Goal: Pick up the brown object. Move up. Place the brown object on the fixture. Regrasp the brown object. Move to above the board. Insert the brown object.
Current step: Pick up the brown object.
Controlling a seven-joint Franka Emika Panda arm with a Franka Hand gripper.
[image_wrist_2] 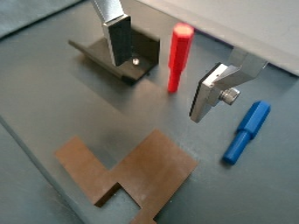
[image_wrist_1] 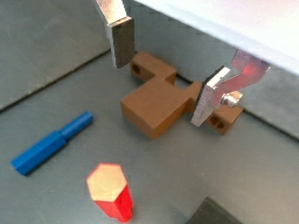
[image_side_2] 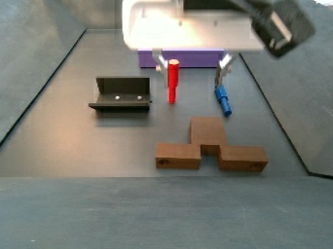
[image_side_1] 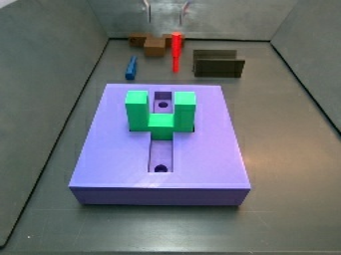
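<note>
Gripper [image_side_2: 190, 70]: jaws spread, empty, hovering above the brown object's stem. Brown object [image_side_2: 209, 148]: flat on floor, well apart from fixture [image_side_2: 125, 94]. Advice: centre over its stem, descend squarely, then close.

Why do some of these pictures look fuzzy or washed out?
In a side view the gripper is a pale, blurred smear at the far wall. In a side view the arm's white housing glares, overexposed. Both wrist views are soft: the brown object and red peg lack crisp edges.
</note>
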